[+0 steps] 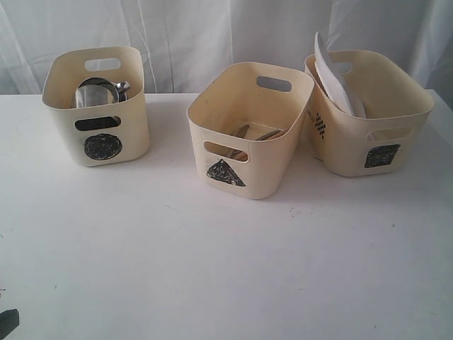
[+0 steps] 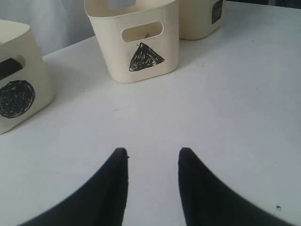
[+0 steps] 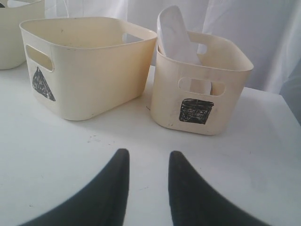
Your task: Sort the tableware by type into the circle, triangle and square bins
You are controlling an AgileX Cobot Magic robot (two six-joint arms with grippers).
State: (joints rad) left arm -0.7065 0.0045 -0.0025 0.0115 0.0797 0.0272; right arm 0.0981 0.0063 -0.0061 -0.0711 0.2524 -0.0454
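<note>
Three cream tubs stand in a row on the white table. The circle bin at the left holds steel cups or a bowl. Steel cutlery and wooden chopsticks lie in the triangle bin in the middle. From the square bin at the right a white plate sticks up, leaning. My left gripper is open over bare table. My right gripper is open too, with nothing between its fingers. Only a small part of my left arm shows in the exterior view.
A white cloth backdrop hangs behind the table. The white tabletop stretches in front of the bins. A small dark part of my left arm shows at the exterior view's bottom left corner.
</note>
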